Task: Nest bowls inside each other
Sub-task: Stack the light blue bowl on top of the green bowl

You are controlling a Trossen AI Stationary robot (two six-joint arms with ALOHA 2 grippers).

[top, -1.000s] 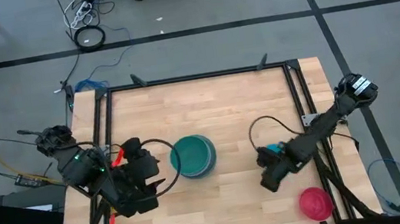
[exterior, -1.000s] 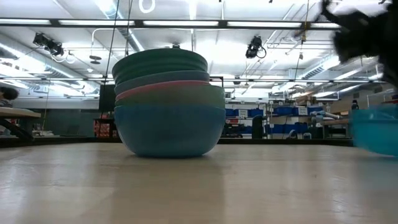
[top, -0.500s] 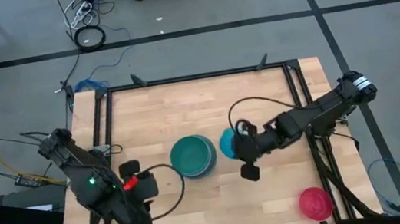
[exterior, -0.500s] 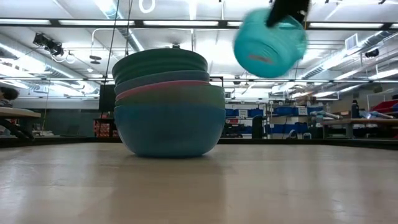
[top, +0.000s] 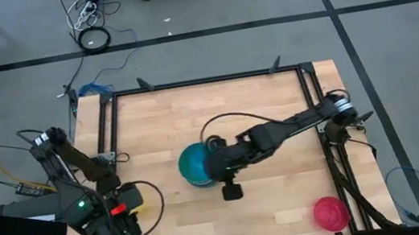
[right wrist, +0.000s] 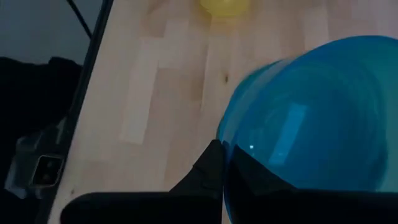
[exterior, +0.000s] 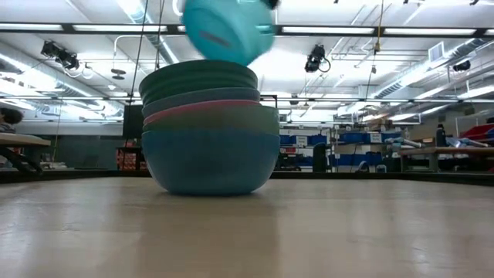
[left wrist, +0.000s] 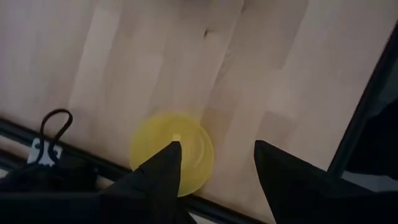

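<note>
A stack of nested bowls stands on its base at the table's middle, the widest light blue one lowest. Over it hangs a turquoise bowl, with my right gripper shut on it. A small yellow bowl sits near the table's near left corner. My left gripper hangs open above that bowl, which lies under one finger and not between the two. A red bowl sits at the near right. My right gripper holds the turquoise bowl by its rim, apparently with one finger inside the wall and one outside. The fingers slant down from the table's right side. The bowl is lifted clear of the table and tilted, just over the stack's top; whether it touches the stack I cannot tell.
A black frame borders the wooden table. Cables trail off the left arm beside the left frame rail. Bare wood lies at the far side and between the stack and the red bowl.
My right gripper has carried the turquoise bowl up off the table's right part and toward the left, to above the stack, rolling so that the bowl now tilts. My left gripper has drawn back from beside the stack toward the near left corner and sunk lower.
</note>
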